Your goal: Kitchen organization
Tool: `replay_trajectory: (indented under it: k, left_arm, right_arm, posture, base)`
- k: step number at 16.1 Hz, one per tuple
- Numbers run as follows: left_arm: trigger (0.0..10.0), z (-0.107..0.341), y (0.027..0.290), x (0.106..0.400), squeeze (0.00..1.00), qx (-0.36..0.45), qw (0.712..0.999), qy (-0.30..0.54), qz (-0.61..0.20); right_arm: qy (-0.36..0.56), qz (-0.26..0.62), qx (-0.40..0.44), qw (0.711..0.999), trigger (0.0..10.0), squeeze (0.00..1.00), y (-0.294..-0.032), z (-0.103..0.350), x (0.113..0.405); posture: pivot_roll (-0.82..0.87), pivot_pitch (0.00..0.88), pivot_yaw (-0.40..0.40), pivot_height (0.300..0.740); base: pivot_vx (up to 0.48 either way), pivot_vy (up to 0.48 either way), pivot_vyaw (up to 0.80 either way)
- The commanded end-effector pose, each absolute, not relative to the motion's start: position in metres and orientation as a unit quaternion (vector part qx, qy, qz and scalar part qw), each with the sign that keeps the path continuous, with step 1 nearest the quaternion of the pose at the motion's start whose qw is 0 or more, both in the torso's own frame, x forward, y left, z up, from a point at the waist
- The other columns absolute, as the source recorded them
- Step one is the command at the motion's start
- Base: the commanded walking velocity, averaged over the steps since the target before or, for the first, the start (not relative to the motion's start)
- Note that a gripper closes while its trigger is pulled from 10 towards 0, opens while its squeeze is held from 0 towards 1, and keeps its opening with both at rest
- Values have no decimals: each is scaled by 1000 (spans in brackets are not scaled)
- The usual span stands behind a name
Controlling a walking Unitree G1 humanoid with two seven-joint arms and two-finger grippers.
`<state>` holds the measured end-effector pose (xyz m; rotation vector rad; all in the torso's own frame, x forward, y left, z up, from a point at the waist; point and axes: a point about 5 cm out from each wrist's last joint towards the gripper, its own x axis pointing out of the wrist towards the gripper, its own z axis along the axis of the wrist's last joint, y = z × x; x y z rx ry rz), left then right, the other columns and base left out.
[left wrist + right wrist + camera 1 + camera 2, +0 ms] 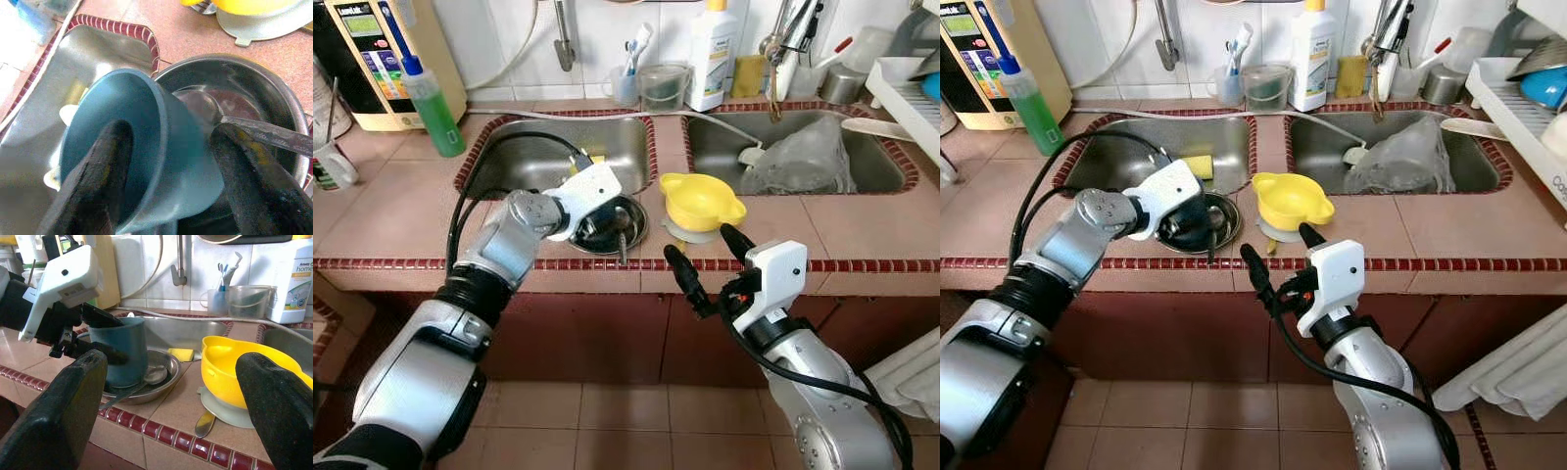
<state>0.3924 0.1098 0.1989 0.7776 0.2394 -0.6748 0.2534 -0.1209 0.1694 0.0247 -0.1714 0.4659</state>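
Terracotta tiles covered the bench, which held two steel sinks side by side. From the left eye view, the left gripper reached over a shallow steel bowl sitting on the bench in front of the left sink, while the right gripper hovered off the bench's front edge, its fingers spread and holding nothing. A yellow bowl stood on a pale lid just beside the steel bowl, and a green soap bottle stood well apart at the far left. The right eye view showed the same layout, with a clear plastic bag lying in the right sink. In the left wrist view, the left gripper stood open astride the wall of a blue cup, one finger inside the mouth and the other outside, above the steel bowl where a spoon lay. The right wrist view showed the cup upright with its base in or just above the steel bowl. To do this step well, the cup would probably need a straight lift clear of the bowl's rim and the spoon, with the grip first closed firmly on the thin wall.
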Motion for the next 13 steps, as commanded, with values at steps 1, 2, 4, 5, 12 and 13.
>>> replay_trajectory:
  k: [1, 2, 4, 5, 12, 13]
  left_arm:
    - [0, 207, 114, 395, 0, 378, 861, 111, -321]
    - [0, 210, 115, 395, 0, 377, 861, 107, -323]
    - [0, 213, 117, 396, 0, 383, 858, 104, -325]
    - [0, 215, 118, 397, 0, 387, 856, 103, -326]
    - [0, 216, 122, 397, 0, 404, 845, 104, -336]
    - [0, 215, 122, 397, 0, 406, 843, 105, -338]
  right_arm:
    - [-93, 235, 13, 967, 10000, 0, -118, 172, 253]
    - [-94, 235, 14, 967, 10000, 0, -118, 172, 253]
    - [-96, 236, 15, 967, 10000, 0, -116, 172, 254]
    - [-96, 236, 15, 967, 10000, 0, -115, 172, 255]
    - [-98, 239, 16, 966, 10000, 0, -113, 171, 256]
    - [-98, 240, 16, 966, 10000, 0, -113, 171, 256]
  posture:
    - [-79, 60, 121, 740]
    - [-78, 55, 123, 740]
    - [-74, 46, 125, 740]
    - [-73, 45, 127, 740]
    - [-67, 36, 127, 740]
    - [-67, 36, 127, 740]
  base:
    - [0, 0, 0]
    - [0, 0, 0]
    - [0, 0, 0]
    - [0, 0, 0]
    - [0, 0, 0]
    - [0, 0, 0]
